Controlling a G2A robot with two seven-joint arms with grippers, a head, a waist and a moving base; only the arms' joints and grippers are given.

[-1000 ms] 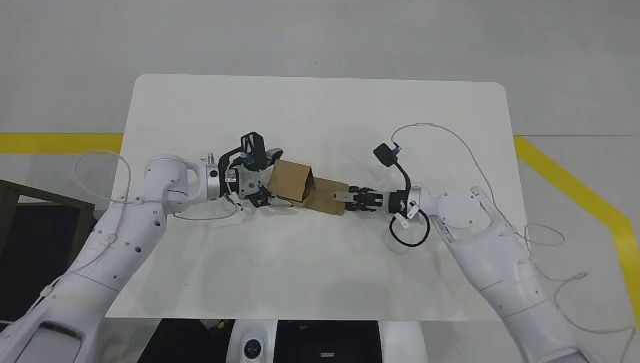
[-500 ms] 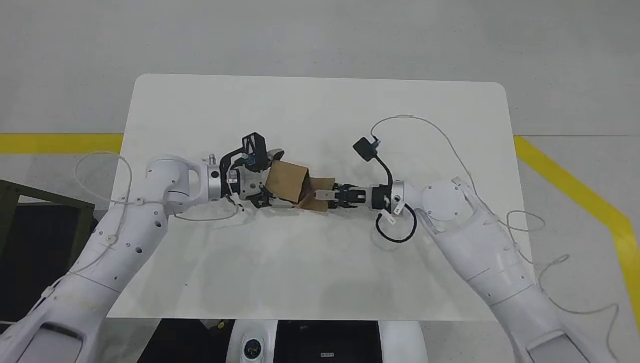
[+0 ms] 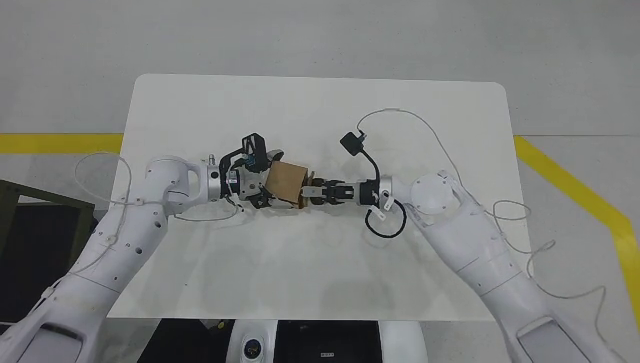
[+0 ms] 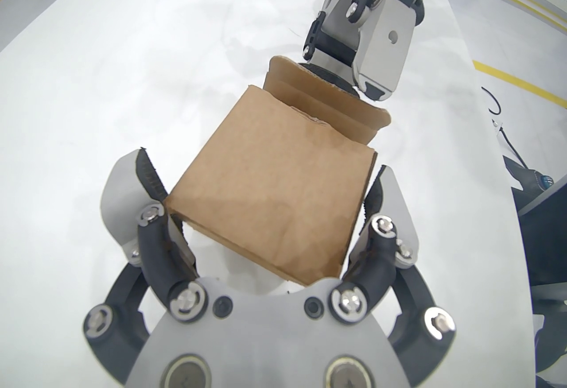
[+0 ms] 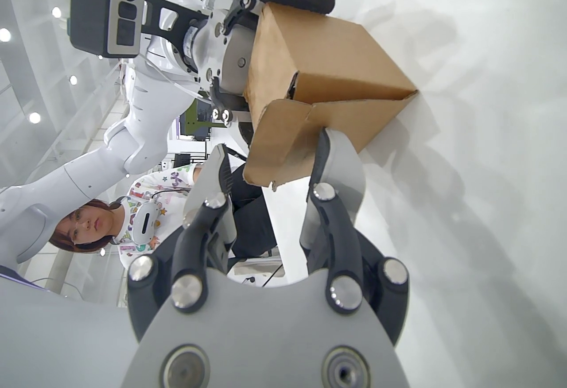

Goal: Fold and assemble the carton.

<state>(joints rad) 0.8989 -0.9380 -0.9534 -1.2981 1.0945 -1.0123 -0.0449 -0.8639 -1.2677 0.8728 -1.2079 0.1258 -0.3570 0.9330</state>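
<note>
Brown carton (image 3: 288, 180), end flap (image 5: 283, 141) half-folded, pinched by left fingers (image 4: 126, 190); right fingers (image 5: 341, 168) spread at the flap.

- Both arms, left arm (image 3: 130, 233) and right arm (image 3: 480, 263), are glossy white shells with rounded joints.
- A thin white cable (image 3: 400, 112) loops off the right one, and there's a short black curl of cable (image 3: 383, 228) at its wrist.
- Each wrist has a black camera box (image 3: 352, 143) on a bracket.
- My left gripper (image 4: 261, 164) has silver-grey fingers, black ribbed pads (image 4: 148, 172), black links and shiny round screws (image 4: 188, 302).
- The right gripper (image 5: 273, 141) is the same build.
</note>
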